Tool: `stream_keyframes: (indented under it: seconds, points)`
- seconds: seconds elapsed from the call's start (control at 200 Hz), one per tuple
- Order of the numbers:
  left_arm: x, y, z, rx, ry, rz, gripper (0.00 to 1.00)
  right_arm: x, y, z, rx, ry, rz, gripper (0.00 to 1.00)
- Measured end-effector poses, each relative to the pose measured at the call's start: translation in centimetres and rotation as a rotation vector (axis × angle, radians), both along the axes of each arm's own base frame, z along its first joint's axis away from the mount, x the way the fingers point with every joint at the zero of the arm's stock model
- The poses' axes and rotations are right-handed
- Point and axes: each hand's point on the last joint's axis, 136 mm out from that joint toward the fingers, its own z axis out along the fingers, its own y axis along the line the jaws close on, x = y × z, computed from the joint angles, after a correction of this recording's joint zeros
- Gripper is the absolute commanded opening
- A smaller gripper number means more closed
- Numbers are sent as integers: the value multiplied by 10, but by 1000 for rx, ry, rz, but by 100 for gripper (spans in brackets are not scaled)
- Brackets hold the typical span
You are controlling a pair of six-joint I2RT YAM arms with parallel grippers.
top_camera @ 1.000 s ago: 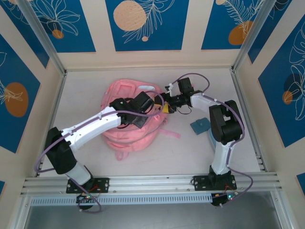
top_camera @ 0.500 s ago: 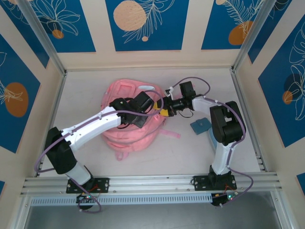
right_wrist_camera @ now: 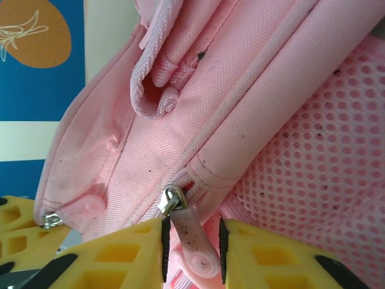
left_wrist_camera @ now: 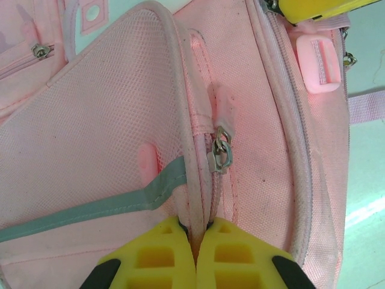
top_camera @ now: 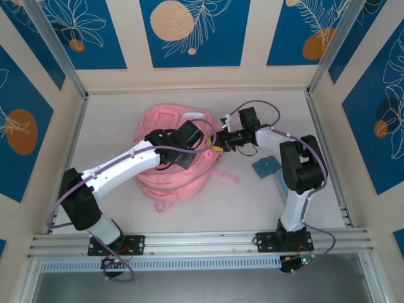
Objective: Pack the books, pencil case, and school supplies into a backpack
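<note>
Pale tabletop (top_camera: 252,202): backpack (top_camera: 165,123) zip pull (right_wrist_camera: 191,238) lies between right pincer (right_wrist_camera: 191,242) jaws.

I am looking down on a pale, off-white worktop (top_camera: 113,120) that is sitting inside a three-sided booth. Cream walls (top_camera: 196,77) are closing it in at the far edge and along both sides, each carrying deep blue panels (top_camera: 214,38) with white leaf outlines and orange or peach discs (top_camera: 172,20). Aluminium posts (top_camera: 53,47) are slanting up from the two far corners, and a ribbed aluminium rail (top_camera: 202,243) is running along the near edge. Soft, even light is falling across the surface, throwing faint shadows.
</note>
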Motion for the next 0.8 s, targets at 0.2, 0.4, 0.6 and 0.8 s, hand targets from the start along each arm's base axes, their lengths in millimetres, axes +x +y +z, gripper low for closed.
stream_keyframes:
  seconds: [0.2,0.4,0.6,0.8]
  points:
    - [-1,-2,0,-13,8,-6,0,0,-2,-1,-30,-32,6,10]
    - [-1,-3,0,-19,11,-8,0,-3,-3,5,-65,-74,10,0]
    - [-1,-4,0,-24,10,-8,0,-7,-3,9,-121,-124,12,0]
    - [0,-5,-3,-39,27,10,0,-17,5,3,-218,-180,27,0]
